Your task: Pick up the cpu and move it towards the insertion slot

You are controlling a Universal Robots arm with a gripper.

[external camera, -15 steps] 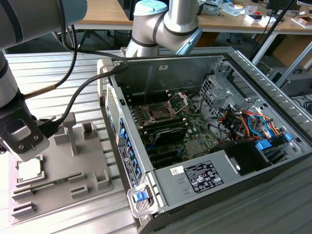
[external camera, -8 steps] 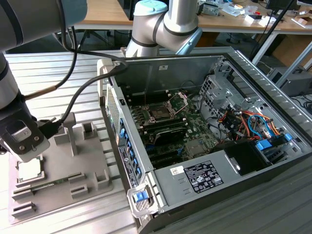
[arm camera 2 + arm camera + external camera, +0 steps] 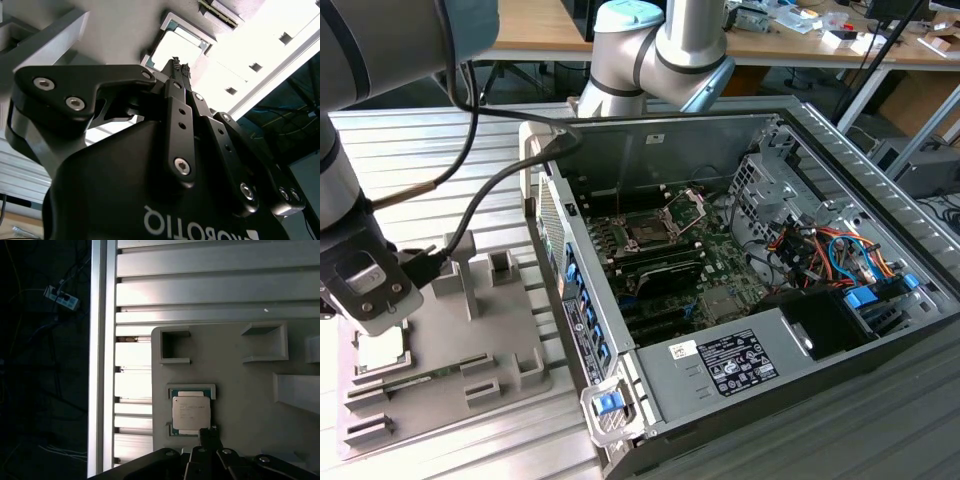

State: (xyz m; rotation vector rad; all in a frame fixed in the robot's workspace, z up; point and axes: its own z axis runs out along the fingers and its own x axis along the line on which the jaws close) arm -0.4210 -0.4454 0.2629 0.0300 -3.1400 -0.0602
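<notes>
The cpu (image 3: 378, 348) is a small pale silvery square lying flat in the square recess near the left edge of the grey tray (image 3: 505, 330). My gripper (image 3: 378, 322) hangs just above it. In both wrist views the fingertips (image 3: 176, 62) meet, shut with nothing between them, over one edge of the cpu (image 3: 191, 412) (image 3: 177, 46). The gripper (image 3: 208, 433) (image 3: 180, 63) stands apart from the chip. The insertion slot (image 3: 655, 226), a dark socket with a silver frame and raised wire bracket, sits on the green board inside the open computer case, near the exterior view's middle.
The open computer case (image 3: 720, 365) has a tall side wall between the tray and the board. Grey upright blocks (image 3: 460, 265) rise from the tray near the gripper. Black cables (image 3: 470, 205) trail from the arm. The ribbed metal table's edge (image 3: 102, 360) runs beside the tray.
</notes>
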